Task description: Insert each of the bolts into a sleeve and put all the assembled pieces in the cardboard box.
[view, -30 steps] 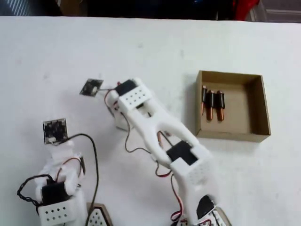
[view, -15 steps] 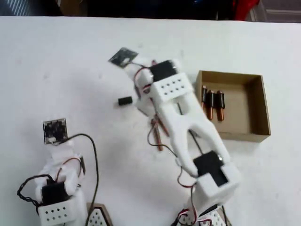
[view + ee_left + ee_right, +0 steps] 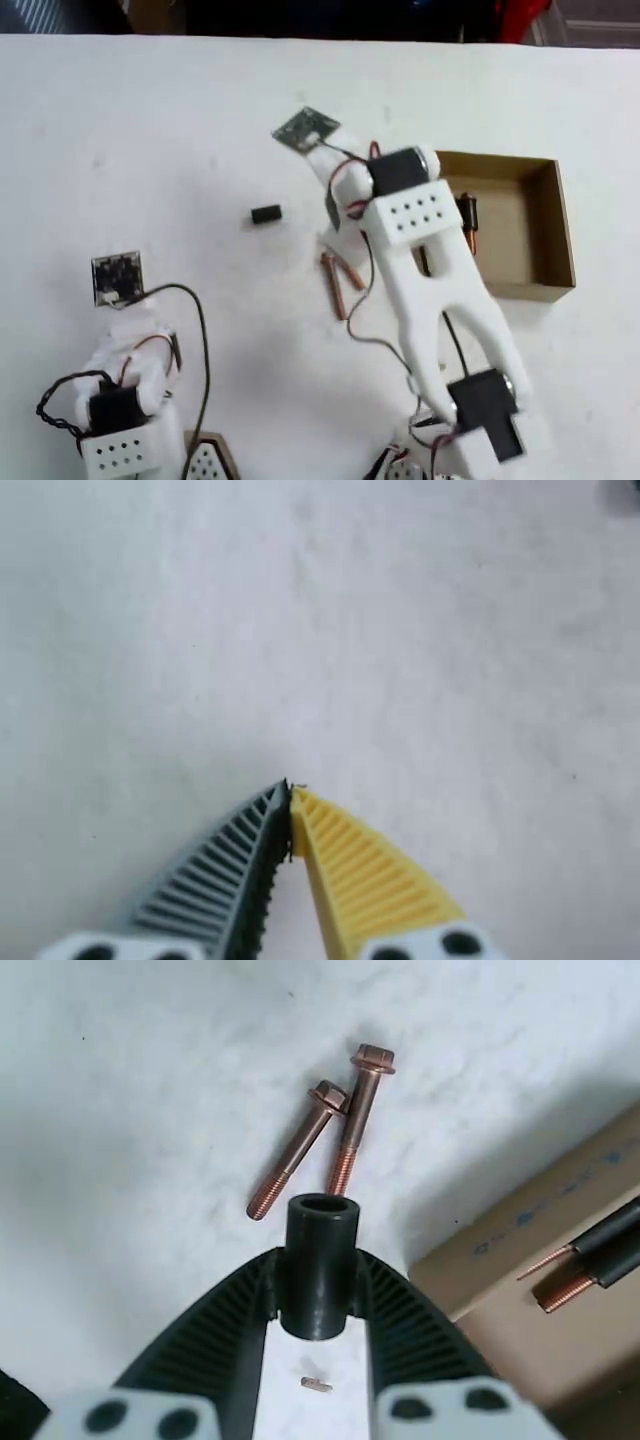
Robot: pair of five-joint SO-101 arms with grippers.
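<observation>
While the right gripper (image 3: 318, 1295), jaws clamped on a black sleeve (image 3: 320, 1260), hangs over two bolts (image 3: 356, 1120) just left of the cardboard box (image 3: 480, 1260), the left gripper (image 3: 290, 798) holds its jaws together; next, probably, the sleeve's bore must line up with a bolt.

The bolts (image 3: 295, 1150) are coppery metal, faintly shiny, with rough threads. The sleeve (image 3: 320, 1280) is smooth matt black. The cardboard box (image 3: 562, 230) is dull brown; the worktop (image 3: 300, 630) matt white. The left pincer (image 3: 289, 795) is ribbed plastic.

Lower end of sleeve (image 3: 322, 1222) hidden betw. right gripper (image 3: 319, 1258) jaws; assembled pieces (image 3: 612, 1250) near it cut off by pic edge.
</observation>
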